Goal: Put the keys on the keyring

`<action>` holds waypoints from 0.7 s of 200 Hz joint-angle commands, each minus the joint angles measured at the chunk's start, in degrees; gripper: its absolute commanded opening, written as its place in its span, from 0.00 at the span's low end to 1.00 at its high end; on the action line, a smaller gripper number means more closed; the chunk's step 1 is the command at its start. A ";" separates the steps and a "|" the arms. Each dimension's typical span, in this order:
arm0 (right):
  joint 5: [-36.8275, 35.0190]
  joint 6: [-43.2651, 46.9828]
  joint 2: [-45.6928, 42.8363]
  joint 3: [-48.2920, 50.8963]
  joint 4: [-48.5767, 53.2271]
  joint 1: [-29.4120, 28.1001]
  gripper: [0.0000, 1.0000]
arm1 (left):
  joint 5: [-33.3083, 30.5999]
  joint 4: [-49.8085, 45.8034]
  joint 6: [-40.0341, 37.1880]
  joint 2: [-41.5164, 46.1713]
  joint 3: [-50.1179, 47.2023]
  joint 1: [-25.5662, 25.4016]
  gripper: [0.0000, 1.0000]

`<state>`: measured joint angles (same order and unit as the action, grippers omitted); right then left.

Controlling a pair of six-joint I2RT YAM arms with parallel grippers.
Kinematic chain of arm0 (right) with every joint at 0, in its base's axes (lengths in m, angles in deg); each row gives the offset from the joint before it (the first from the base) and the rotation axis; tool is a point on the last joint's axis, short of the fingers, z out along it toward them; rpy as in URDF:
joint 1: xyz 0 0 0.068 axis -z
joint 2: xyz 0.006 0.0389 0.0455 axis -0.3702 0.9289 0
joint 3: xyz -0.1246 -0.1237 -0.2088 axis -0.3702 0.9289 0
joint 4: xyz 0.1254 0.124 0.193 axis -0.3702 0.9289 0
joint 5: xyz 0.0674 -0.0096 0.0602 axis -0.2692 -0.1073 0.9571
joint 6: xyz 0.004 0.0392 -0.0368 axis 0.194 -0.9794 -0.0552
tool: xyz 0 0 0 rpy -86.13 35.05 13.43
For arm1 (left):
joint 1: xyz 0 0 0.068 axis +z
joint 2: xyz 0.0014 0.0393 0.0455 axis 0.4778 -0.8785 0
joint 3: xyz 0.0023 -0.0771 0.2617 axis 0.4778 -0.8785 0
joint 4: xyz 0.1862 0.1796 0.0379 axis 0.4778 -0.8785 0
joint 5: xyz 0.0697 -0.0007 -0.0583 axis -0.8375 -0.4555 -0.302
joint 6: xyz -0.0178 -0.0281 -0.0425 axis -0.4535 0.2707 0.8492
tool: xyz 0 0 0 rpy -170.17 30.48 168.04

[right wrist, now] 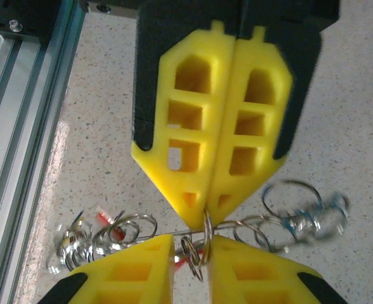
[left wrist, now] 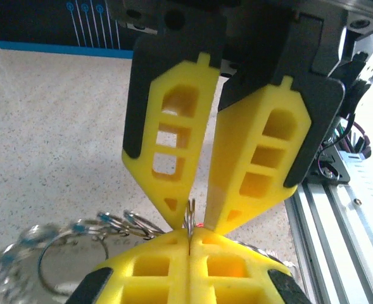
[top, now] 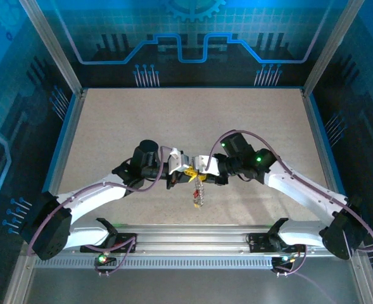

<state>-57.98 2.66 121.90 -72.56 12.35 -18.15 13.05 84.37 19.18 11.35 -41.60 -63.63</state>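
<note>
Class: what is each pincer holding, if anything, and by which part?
The left pincer pinches the keyring by one loop's edge, at its fingertips. The right pincer stands slightly open around it.

**Ring pinched in the seam of closed yellow pads**

The left gripper, yellow lattice plastic fingers on black mounts, sits at the bottom edge with its pads pressed together; a thin silver metal ring stands upright out of their seam; the right gripper, of the same build, points down from the top, jaws slightly apart, one tip on each side of the ring; a blurred chain of silver metal loops trails left over the speckled beige table; a grey aluminium rail runs at right.
</note>
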 commanded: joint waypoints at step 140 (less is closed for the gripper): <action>8.41 0.43 0.92 0.21 -0.45 2.53 0.14 | 5.10 32.06 8.64 -0.56 -9.61 1.56 0.00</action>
<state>-51.92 2.90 121.62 -72.30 11.91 -15.87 15.82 107.45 26.33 11.19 -51.22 -62.34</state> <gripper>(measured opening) 0.132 0.052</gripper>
